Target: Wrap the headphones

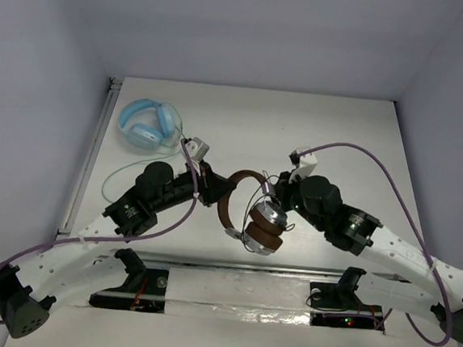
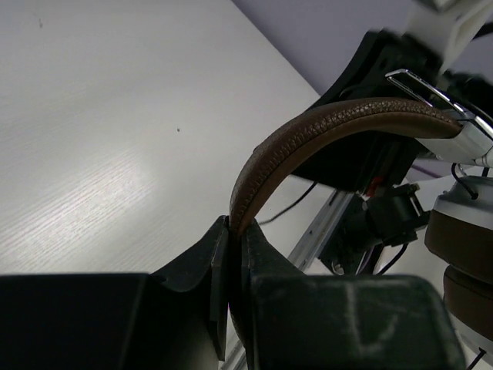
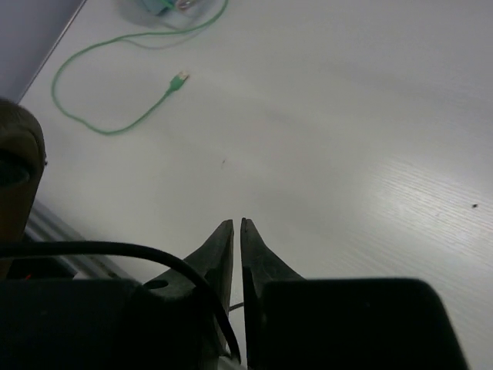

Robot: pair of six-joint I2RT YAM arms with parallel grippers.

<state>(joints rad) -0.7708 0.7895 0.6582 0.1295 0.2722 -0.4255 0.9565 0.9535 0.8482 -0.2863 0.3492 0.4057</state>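
Observation:
The headphones (image 1: 263,225) hang above the table's middle, brown headband (image 1: 231,191) arching left and silver cups with brown pads stacked low. My left gripper (image 1: 214,190) is shut on the headband (image 2: 308,127), which rises from between its jaws (image 2: 235,227). Just right of the cups is my right gripper (image 1: 273,195). In its wrist view its jaws (image 3: 237,223) stand a thin slit apart. The thin black cable (image 3: 115,248) loops over its left finger, and a strand crosses the gap low down. A brown pad (image 3: 15,169) shows at the left edge.
Light blue headphones (image 1: 148,123) lie at the back left, their green cable (image 1: 122,172) trailing across the table towards my left arm, plug end (image 3: 179,79) loose on the white surface. A metal rail (image 1: 232,264) runs along the near edge.

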